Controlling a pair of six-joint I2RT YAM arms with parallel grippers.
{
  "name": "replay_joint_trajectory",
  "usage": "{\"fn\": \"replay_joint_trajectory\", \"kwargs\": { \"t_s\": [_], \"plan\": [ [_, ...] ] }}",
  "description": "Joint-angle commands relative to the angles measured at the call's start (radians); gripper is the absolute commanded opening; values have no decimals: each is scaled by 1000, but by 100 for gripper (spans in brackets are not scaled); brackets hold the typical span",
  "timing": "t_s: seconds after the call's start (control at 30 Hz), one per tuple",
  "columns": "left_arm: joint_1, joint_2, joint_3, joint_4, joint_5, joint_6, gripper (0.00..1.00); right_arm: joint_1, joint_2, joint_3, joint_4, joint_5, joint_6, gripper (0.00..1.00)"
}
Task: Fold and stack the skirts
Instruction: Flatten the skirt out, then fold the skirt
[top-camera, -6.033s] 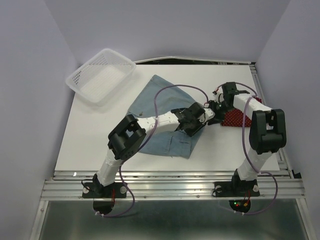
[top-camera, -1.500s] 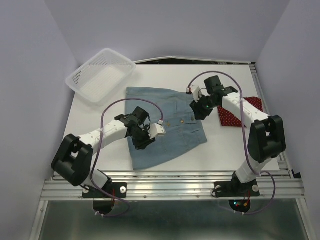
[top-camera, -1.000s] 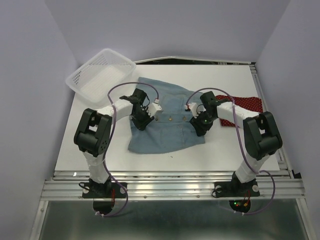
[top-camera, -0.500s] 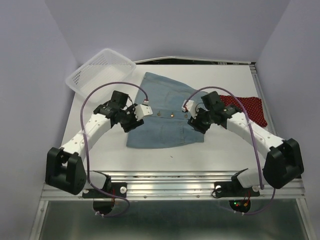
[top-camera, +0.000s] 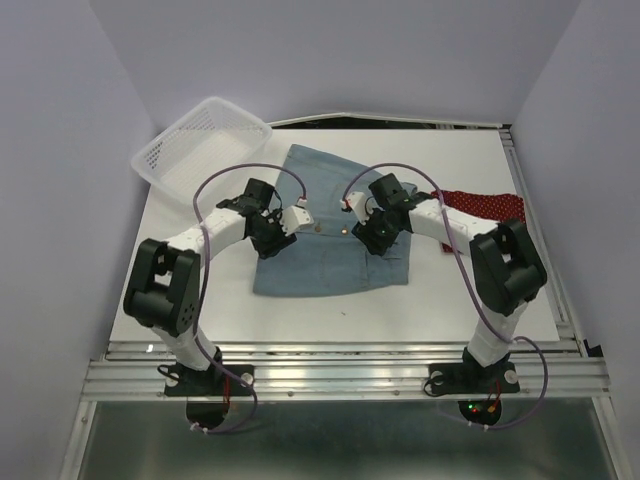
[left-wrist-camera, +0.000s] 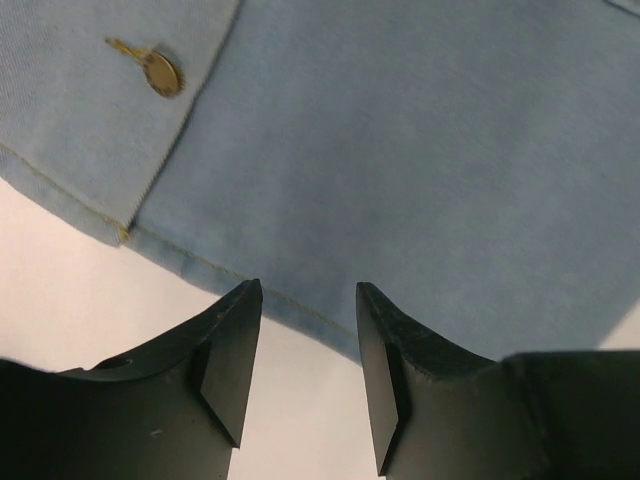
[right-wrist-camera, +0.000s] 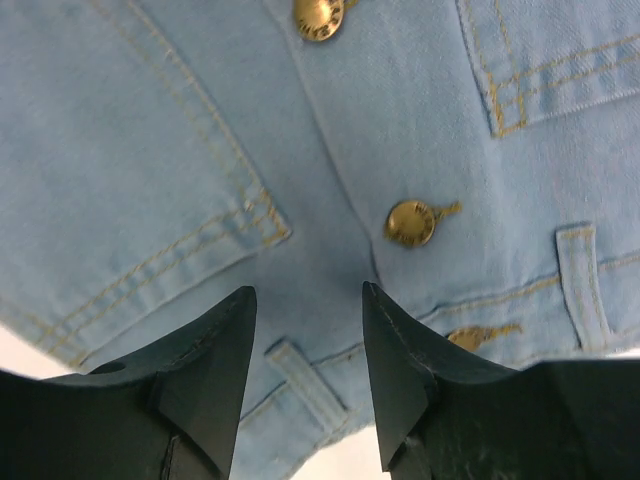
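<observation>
The light blue denim skirt (top-camera: 330, 255) lies spread flat mid-table, its brass buttons (right-wrist-camera: 412, 222) up. My left gripper (top-camera: 270, 238) stands open over the skirt's left edge; in the left wrist view its fingers (left-wrist-camera: 232, 345) straddle the stitched hem (left-wrist-camera: 190, 262) with nothing between them. Over the right part of the skirt, my right gripper (top-camera: 370, 235) is open above the waistband and a belt loop (right-wrist-camera: 300, 372), holding nothing. The dark red dotted skirt (top-camera: 488, 205) lies at the right, partly hidden behind the right arm.
A white mesh basket (top-camera: 200, 150) sits tilted at the table's back left corner. Bare white table (top-camera: 200, 295) shows in front of and left of the denim skirt. Purple walls close in both sides.
Both grippers have shifted left over the denim skirt, the left one farther. The skirt has turned from its earlier diagonal lie and now lies squarer.
</observation>
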Motion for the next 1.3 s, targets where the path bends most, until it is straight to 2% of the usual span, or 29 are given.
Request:
{"fn": "replay_joint_trajectory", "kwargs": {
  "t_s": [0.0, 0.17, 0.27, 0.33, 0.47, 0.57, 0.67, 0.73, 0.77, 0.8, 0.83, 0.93, 1.03, 1.13, 1.27],
  "plan": [
    [-5, 104, 89, 44, -42, -28, 52, -1, 75, 67, 23, 20, 22, 52],
    [-27, 126, 11, -54, -13, 85, 48, -1, 59, -40, -6, 0, -70, 51],
    [-74, 79, -62, -143, 10, 145, 47, -1, 31, -101, -38, -38, -111, 51],
    [-121, 11, -169, -183, 17, 162, 46, 8, 9, -129, -57, -63, -140, 52],
    [-218, -125, -242, -254, 48, 127, 42, 46, -40, -144, -100, -130, -170, 52],
    [-238, -188, -233, -286, 108, 103, 42, 91, -67, -132, -153, -202, -161, 52],
    [-228, -234, -144, -332, 136, 86, 44, 100, -110, -108, -192, -299, -90, 52],
    [-179, -221, -35, -358, 151, 87, 46, 100, -123, -48, -190, -292, -47, 52],
    [-119, -205, 59, -366, 163, 92, 48, 65, -123, -20, -178, -281, -30, 52],
    [-119, -185, 113, -372, 175, 98, 49, 42, -118, 13, -172, -281, -16, 52],
    [-58, -137, 162, -380, 186, 106, 50, 16, -95, 96, -167, -284, 2, 54],
    [31, -14, 360, -358, 171, 92, 56, -62, -26, 295, -164, -256, 5, 55],
    [88, 115, 526, -279, 130, 52, 56, -107, 87, 456, -144, -149, 2, 54],
    [116, 241, 641, -138, 61, -9, 56, -137, 201, 547, -106, -65, 8, 53],
    [150, 423, 837, -136, 56, -13, 56, -180, 333, 672, -101, -14, -16, 54]
  ]
}}
